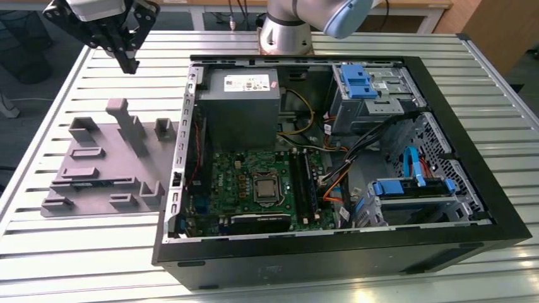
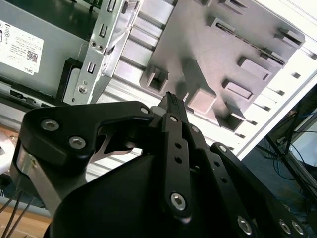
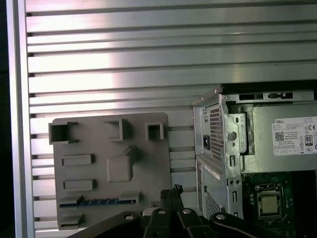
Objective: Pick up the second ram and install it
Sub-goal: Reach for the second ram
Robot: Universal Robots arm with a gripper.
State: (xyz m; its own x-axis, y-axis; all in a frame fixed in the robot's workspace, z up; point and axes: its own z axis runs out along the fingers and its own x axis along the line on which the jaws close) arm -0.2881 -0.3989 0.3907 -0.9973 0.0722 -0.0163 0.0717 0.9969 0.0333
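Above the table (image 1: 84,252), clear of the grey tray (image 1: 105,158), the gripper (image 1: 128,62) hangs with fingers pressed together, holding nothing. The ram (image 3: 99,202) stands on its long edge in the tray's long slot, which reaches to the side away from the open case (image 1: 337,252).

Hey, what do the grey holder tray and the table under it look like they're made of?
The holder tray looks like matte grey plastic, perhaps moulded or printed: dull even colour, blocky raised shapes. The table looks like bare metal, likely aluminium: ribbed slats with bright brushed glare.
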